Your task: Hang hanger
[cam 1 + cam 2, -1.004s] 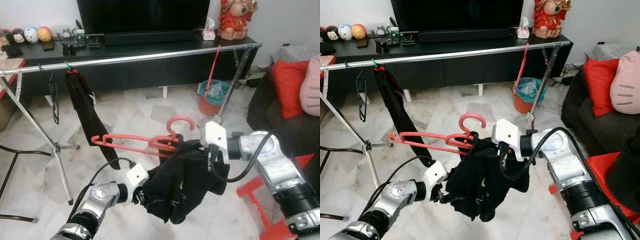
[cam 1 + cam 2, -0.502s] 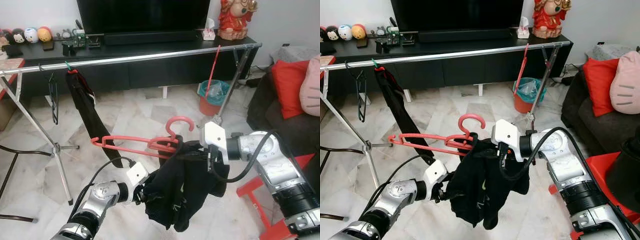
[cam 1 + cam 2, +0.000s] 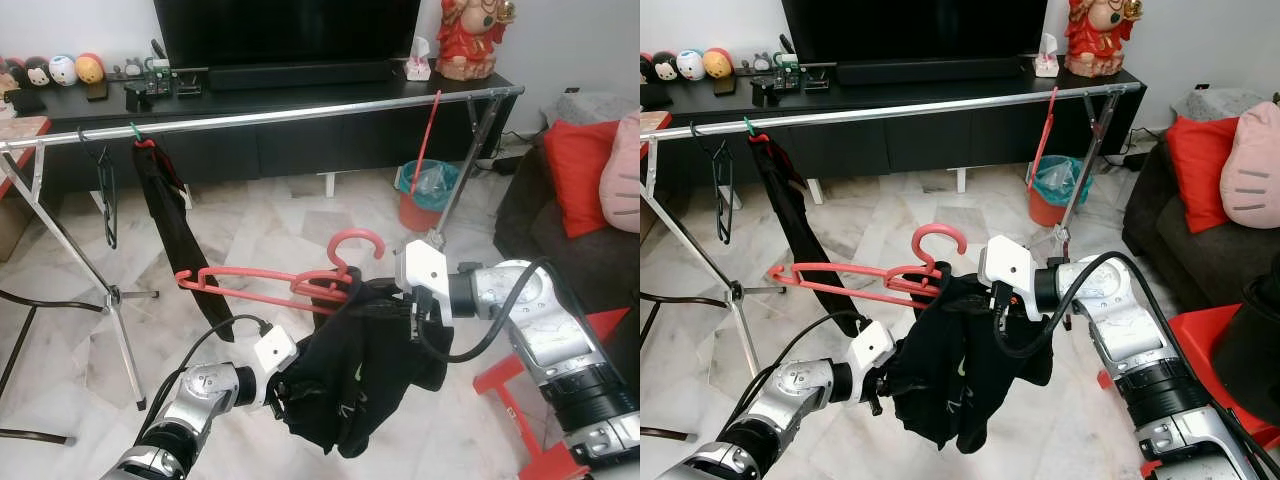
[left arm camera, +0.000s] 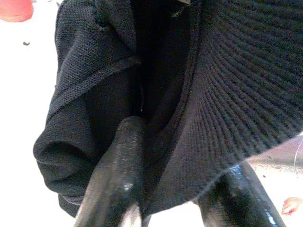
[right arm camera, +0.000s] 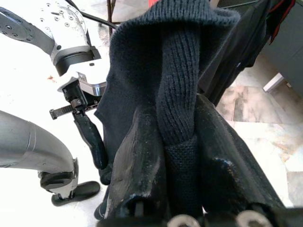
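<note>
Our right claw [image 5: 177,156] is clamped on the black knit garment [image 3: 365,370] draped over the pink hanger [image 3: 285,283], held below the clothes rail [image 3: 270,116]; our left claw [image 4: 175,189] is open around the garment's lower fold

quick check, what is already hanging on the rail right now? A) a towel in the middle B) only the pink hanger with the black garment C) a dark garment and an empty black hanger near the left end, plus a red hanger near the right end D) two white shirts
C: a dark garment and an empty black hanger hang near the left end of the rail, a red hanger near its right end; the pink hanger is below the rail, at the grippers.
</note>
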You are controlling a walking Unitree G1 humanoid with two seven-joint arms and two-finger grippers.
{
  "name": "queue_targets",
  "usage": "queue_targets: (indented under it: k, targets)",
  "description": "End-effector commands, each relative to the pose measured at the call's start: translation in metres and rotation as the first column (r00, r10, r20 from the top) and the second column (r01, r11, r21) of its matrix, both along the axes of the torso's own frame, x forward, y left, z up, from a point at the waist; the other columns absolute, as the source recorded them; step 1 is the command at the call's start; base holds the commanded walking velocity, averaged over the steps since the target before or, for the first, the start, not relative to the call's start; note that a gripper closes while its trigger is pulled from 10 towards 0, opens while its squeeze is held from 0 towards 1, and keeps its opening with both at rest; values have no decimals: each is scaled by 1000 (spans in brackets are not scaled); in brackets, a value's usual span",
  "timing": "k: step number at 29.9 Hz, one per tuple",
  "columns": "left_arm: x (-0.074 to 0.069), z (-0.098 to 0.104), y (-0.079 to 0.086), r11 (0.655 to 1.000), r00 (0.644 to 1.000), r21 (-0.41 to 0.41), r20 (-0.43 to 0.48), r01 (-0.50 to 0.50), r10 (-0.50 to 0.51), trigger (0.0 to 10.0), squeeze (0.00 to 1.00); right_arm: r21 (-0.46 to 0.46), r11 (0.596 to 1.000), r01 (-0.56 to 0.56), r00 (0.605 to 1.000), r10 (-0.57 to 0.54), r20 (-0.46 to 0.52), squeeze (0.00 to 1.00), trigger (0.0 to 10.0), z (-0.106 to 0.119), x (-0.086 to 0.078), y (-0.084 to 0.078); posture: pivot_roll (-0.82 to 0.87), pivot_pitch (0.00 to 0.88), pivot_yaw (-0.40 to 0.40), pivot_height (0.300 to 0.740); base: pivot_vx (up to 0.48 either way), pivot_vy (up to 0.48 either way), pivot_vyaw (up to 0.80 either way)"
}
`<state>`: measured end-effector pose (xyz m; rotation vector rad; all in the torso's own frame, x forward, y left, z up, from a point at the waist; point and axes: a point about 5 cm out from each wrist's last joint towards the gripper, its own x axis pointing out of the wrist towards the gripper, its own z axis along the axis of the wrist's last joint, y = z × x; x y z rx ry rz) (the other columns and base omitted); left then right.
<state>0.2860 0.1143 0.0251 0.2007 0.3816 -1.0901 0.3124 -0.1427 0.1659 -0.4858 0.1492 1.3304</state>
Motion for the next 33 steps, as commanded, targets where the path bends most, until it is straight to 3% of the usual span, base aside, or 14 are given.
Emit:
queue_targets:
  k: [1, 33]
  targets:
    - [1, 2, 2, 1000, 1000, -2, 0, 5, -5, 0, 0, 23, 1000, -5, 999, 4, 43, 0, 10000, 12, 3, 2, -12, 15, -9, 740, 0, 0, 0]
    - [-3, 0, 5, 999, 999, -16, -13, 31, -32, 0, 0, -8, 1000, 16, 1000, -16, 13, 0, 10000, 2, 1, -6, -9, 18, -6, 740, 0, 0, 0]
